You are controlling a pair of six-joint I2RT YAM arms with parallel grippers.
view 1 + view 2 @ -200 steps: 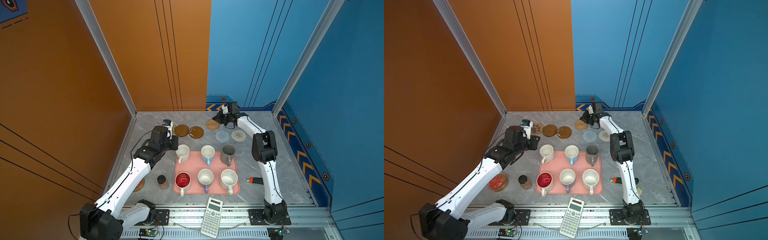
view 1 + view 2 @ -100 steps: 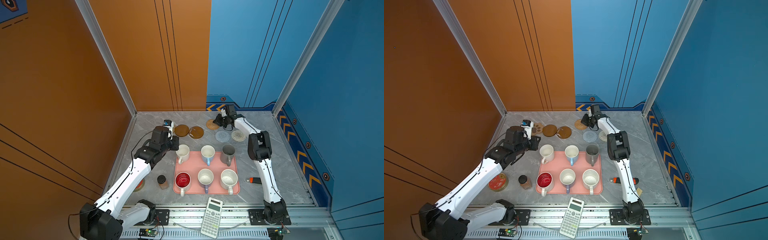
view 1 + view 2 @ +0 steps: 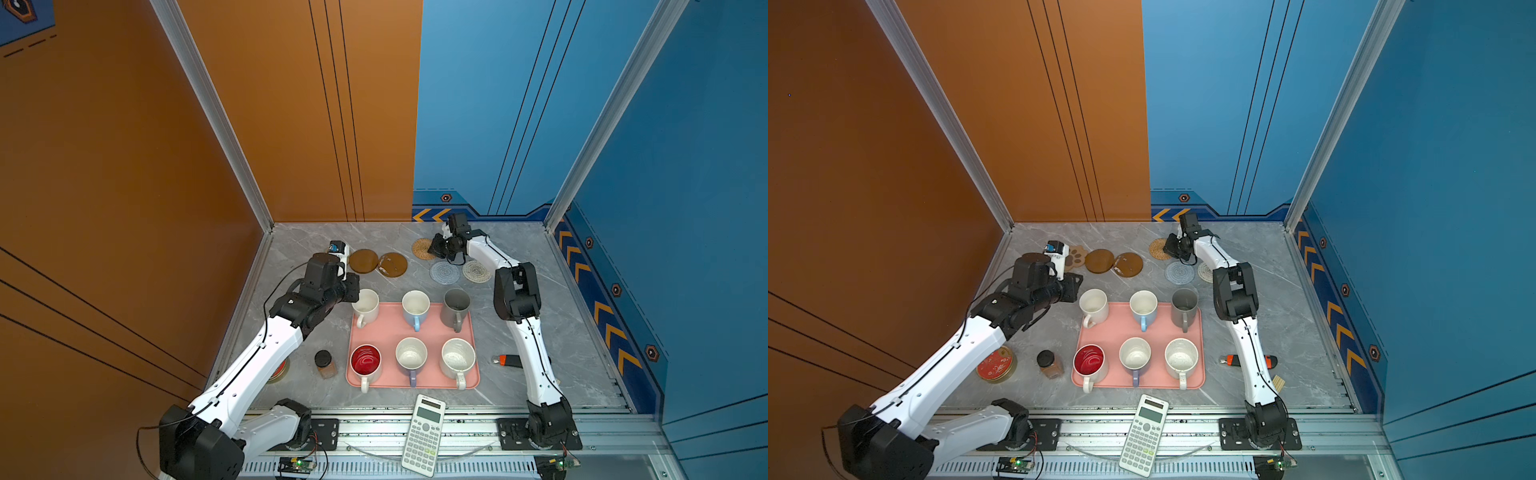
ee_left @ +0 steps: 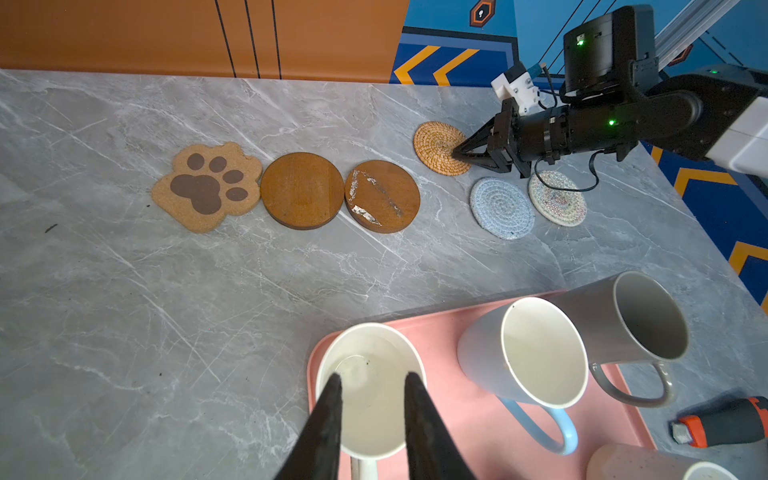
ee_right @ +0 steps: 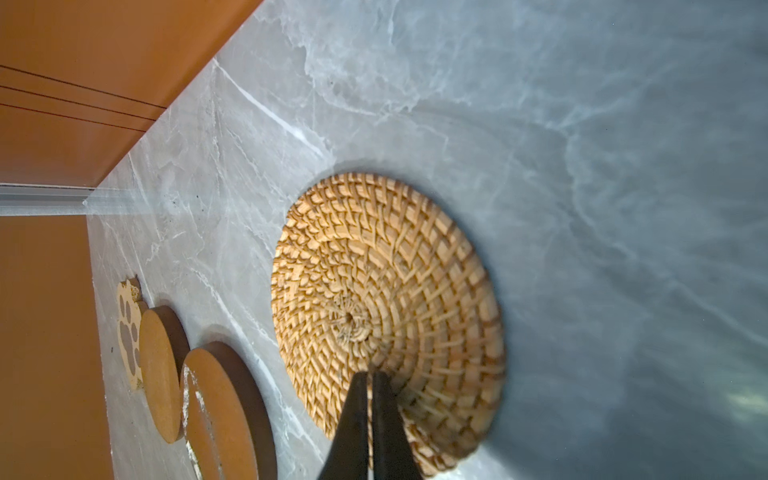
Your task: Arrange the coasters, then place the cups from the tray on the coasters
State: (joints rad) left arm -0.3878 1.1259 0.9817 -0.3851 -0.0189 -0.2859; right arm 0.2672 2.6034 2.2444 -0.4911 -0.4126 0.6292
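Note: your right gripper [image 3: 433, 249], shut, pins the rattan coaster [image 3: 420, 248] near the desk's [image 3: 299, 249] back edge, centre-right in a top view, probably to slide it into the row, while your left gripper [image 4: 372, 395] hangs part-open and empty over the white cup [image 3: 365, 300] at the tray's [image 3: 386, 332] upper-left corner.

Arms [image 3: 266, 353]: white links, blk joints, blk cables, green LEDs.

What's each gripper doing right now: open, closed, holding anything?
Left gripper: open, fingers over the white mug, gripping nothing.
Right gripper: shut, tips touching the rattan coaster, not holding it.
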